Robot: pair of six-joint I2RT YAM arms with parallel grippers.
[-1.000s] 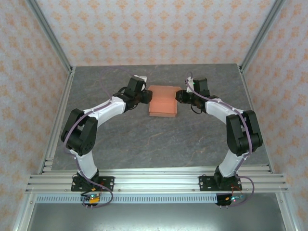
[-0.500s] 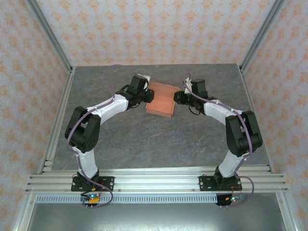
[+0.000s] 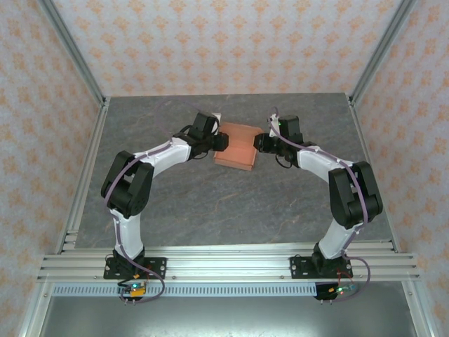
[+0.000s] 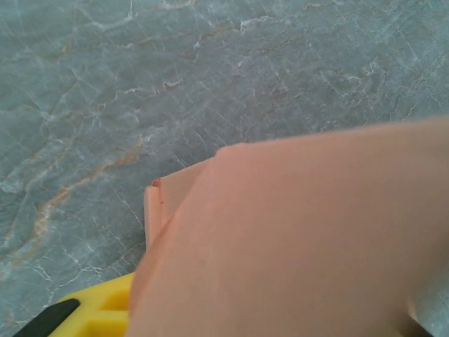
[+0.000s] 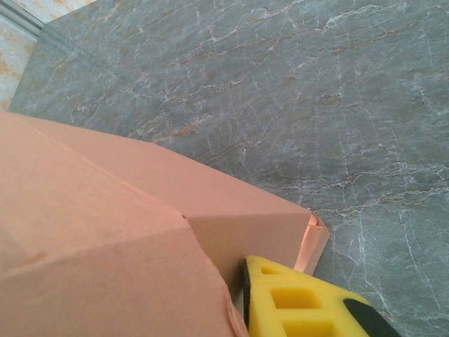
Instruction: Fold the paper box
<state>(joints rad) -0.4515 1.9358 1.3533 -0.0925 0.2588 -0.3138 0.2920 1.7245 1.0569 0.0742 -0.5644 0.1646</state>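
Box: the paper box point(image 3: 236, 146) lies on the far middle of the table, between both grippers and slightly skewed.
Done: its panels are folded up into an open-topped rectangular tray.
Left: the open corner seen at both wrists suggests an end flap remains to be tucked.
Left gripper point(image 3: 219, 140): at the box's left edge, card lying over a yellow finger point(image 4: 105, 309); clamped or not, cannot tell.
Right gripper point(image 3: 261, 140): at the right edge, its finger point(image 5: 295, 302) against the card; grip cannot be told.
Surface: grey veined stone-look table point(image 3: 210, 203).
Room: orange-patterned walls point(image 3: 231, 42) and aluminium posts point(image 3: 74, 50).
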